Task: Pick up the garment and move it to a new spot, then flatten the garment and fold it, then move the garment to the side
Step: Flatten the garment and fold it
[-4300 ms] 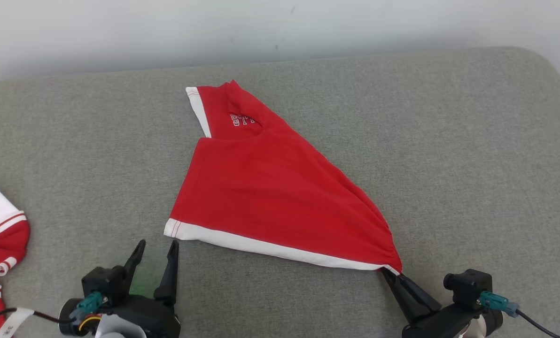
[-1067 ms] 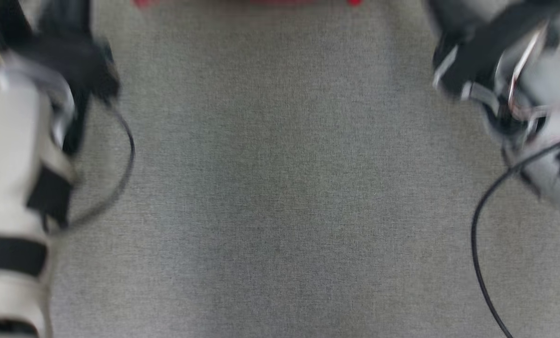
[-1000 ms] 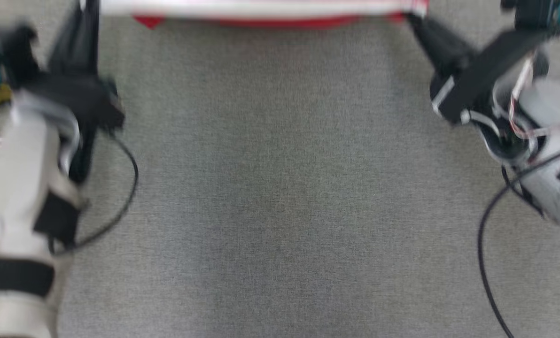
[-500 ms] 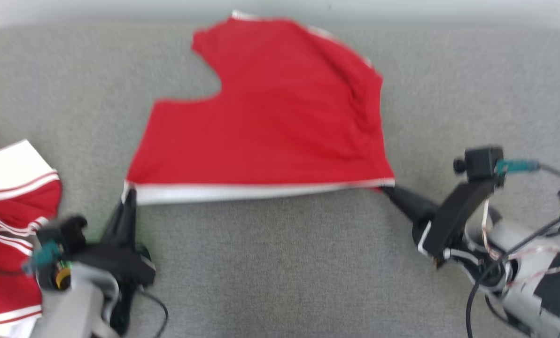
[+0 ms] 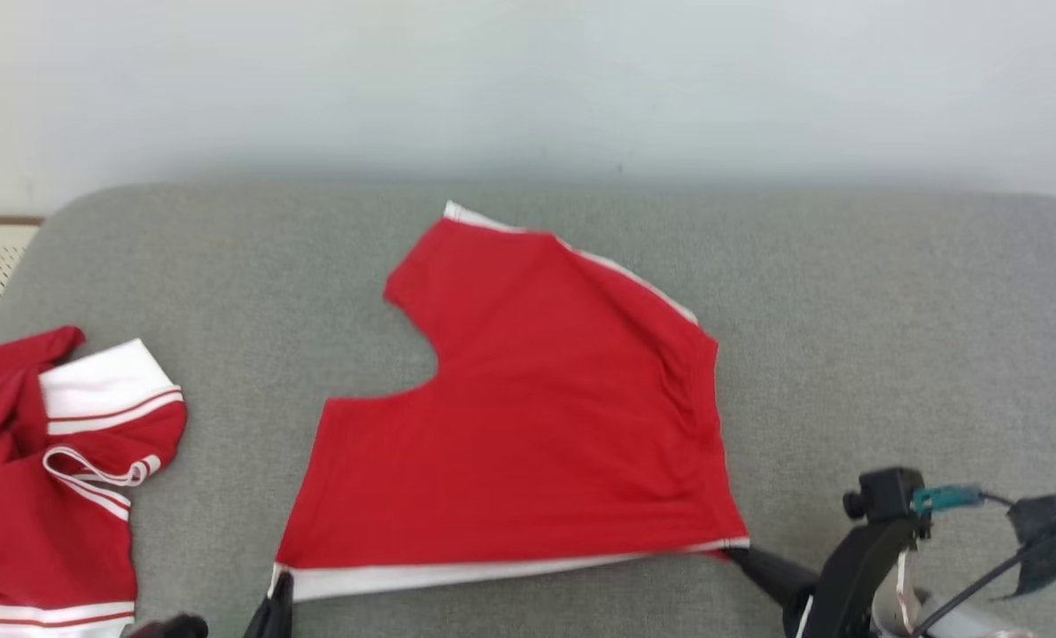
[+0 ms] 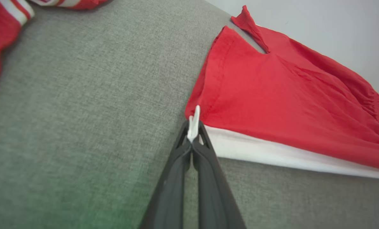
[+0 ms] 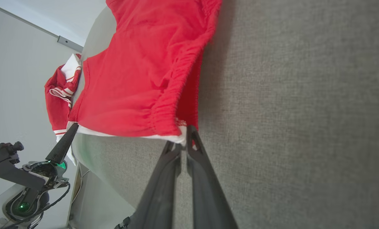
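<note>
The garment [image 5: 528, 425] is a red piece with a white hem band, spread over the middle of the grey cushion [image 5: 891, 337]. My left gripper [image 5: 277, 589] is shut on the hem's near left corner; in the left wrist view a bit of white cloth sticks out between the fingertips of that gripper [image 6: 193, 133]. At the near right corner my right gripper [image 5: 733, 555] is also shut on the hem, and the right wrist view shows the right gripper [image 7: 184, 140] pinching the gathered edge of the garment [image 7: 138, 79]. The hem hangs taut between both grippers.
A second red and white garment [image 5: 50, 461] lies crumpled at the cushion's left edge. A pale wall rises behind the cushion. The cushion to the right of the first garment is bare grey fabric. The right arm's cable [image 5: 997, 567] trails at the lower right.
The head camera has tilted up, bringing the cushion's far edge and the wall into view. Both grippers keep their hold on the hem corners; since 4.3 s ago the left one has closed on its corner.
</note>
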Robot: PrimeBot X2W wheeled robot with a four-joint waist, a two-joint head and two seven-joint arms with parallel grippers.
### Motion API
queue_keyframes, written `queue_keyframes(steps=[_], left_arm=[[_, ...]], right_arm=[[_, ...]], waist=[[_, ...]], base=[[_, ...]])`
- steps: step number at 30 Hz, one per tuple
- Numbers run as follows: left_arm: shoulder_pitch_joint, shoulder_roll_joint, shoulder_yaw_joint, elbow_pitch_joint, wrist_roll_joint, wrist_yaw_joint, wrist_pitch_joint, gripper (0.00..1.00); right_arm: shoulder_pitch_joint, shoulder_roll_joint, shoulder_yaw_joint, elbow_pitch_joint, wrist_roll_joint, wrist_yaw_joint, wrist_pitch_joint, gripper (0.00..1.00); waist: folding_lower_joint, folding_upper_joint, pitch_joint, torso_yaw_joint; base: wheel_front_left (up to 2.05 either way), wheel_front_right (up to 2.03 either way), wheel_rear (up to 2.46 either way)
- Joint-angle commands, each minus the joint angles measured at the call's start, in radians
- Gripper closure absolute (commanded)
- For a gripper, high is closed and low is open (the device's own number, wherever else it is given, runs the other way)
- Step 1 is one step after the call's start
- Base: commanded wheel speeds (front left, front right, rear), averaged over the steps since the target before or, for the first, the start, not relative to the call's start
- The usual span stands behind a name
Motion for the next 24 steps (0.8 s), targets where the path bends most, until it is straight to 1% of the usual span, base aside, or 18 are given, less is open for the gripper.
queue_keyframes(steps=[1, 8, 12, 14, 17, 20, 24], left_arm=[[0.044, 0.008, 0.011, 0.003, 0.001, 0.002, -0.002, 1.00], [0.107, -0.001, 0.019, -0.001, 0.006, 0.002, -0.002, 1.00], [0.135, 0.006, 0.020, 0.012, 0.026, 0.002, -0.002, 1.00], [0.141, 0.008, 0.013, 0.018, 0.035, 0.002, -0.002, 1.00], [0.150, 0.014, 0.027, 0.032, 0.031, 0.002, -0.002, 1.00], [0.138, 0.018, 0.030, 0.012, 0.028, 0.002, -0.002, 1.00], [0.072, 0.028, 0.027, -0.053, 0.042, 0.002, -0.002, 1.00]], right_arm=[[0.043, -0.009, -0.002, -0.003, 0.005, -0.001, 0.005, 1.00], [0.141, 0.010, -0.001, -0.038, 0.011, -0.001, 0.045, 1.00], [0.182, 0.005, -0.001, -0.055, 0.004, -0.001, 0.085, 1.00], [0.187, 0.003, 0.000, -0.058, 0.003, -0.001, 0.087, 1.00], [0.202, -0.002, -0.001, -0.063, 0.000, -0.001, 0.094, 1.00], [0.197, -0.003, -0.015, -0.068, 0.001, -0.001, 0.079, 1.00], [0.174, 0.004, -0.055, -0.088, 0.004, -0.001, 0.032, 1.00]], waist=[[0.0002, 0.0002, -0.062, 0.015], [0.0002, 0.0002, -0.102, 0.007], [0.0002, 0.0002, -0.117, -0.004], [0.0002, 0.0002, -0.118, -0.006], [0.0002, 0.0002, -0.118, -0.012], [0.0002, 0.0002, -0.108, -0.014], [0.0002, 0.0002, -0.086, -0.011]], base=[[0.00, 0.00, 0.00], [0.00, 0.00, 0.00], [0.00, 0.00, 0.00], [0.00, 0.00, 0.00], [0.00, 0.00, 0.00], [0.00, 0.00, 0.00], [0.00, 0.00, 0.00]])
